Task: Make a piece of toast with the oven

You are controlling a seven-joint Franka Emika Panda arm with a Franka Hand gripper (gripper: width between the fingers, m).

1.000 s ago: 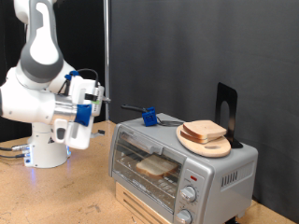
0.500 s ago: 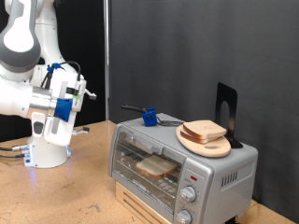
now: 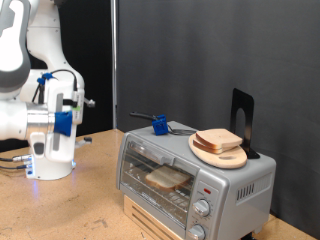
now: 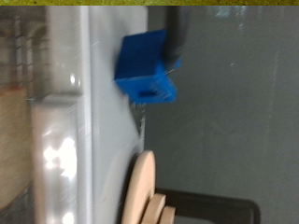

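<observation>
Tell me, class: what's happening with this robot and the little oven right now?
A slice of bread lies on the rack inside the oven, behind its shut glass door. More slices sit piled on a wooden plate on top, near a blue block. The gripper hangs off at the exterior view's left, away from the oven, with nothing visible between its fingers.
</observation>
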